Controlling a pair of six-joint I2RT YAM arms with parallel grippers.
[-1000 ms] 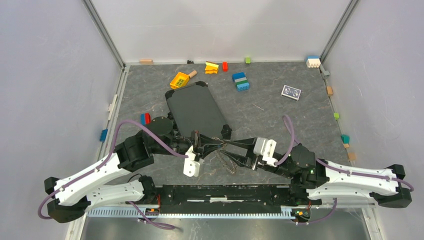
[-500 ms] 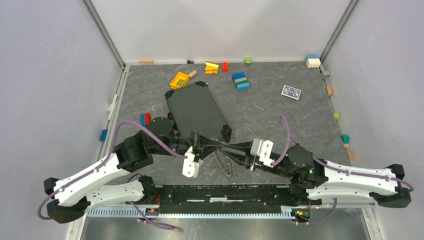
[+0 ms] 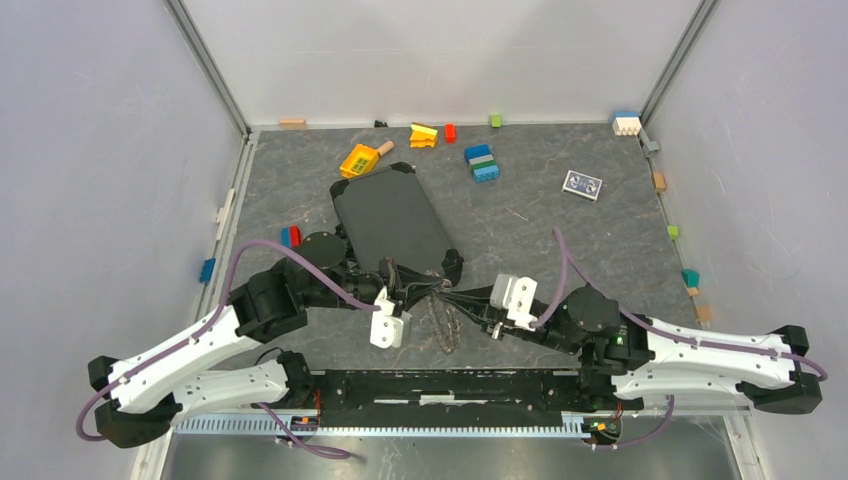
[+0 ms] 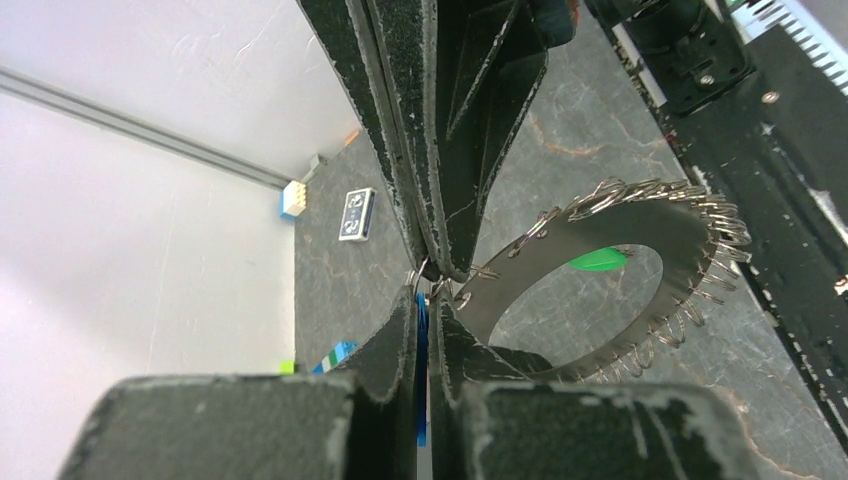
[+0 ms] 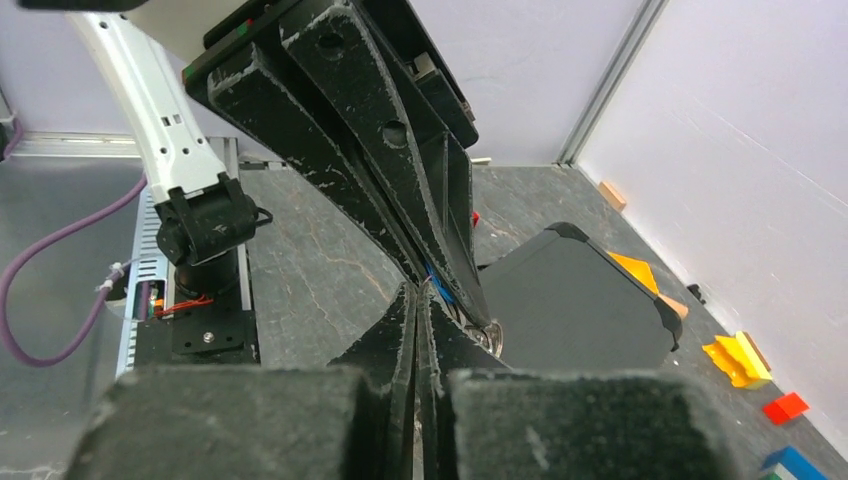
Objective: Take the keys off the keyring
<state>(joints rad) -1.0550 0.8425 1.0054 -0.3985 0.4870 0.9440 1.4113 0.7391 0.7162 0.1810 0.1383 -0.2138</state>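
The keyring is seen as a narrow loop of little wire links from above, just beside the near corner of the black flat case. The keys cannot be told apart there. From the left wrist, the keyring is shown as a wide grey band. One side of it is hidden behind the fingers. Only little wire loops are made out at its rim, and a green tag is seen through its hole.

The left claw is pinched tight at the rim, with a thin blue bit caught between its fingers. The right claw is squeezed shut too, and the rim is touched by its tips at the same spot. What is gripped by it cannot be told.

A small card is seen well away from the case, but its print is too tiny to be read.
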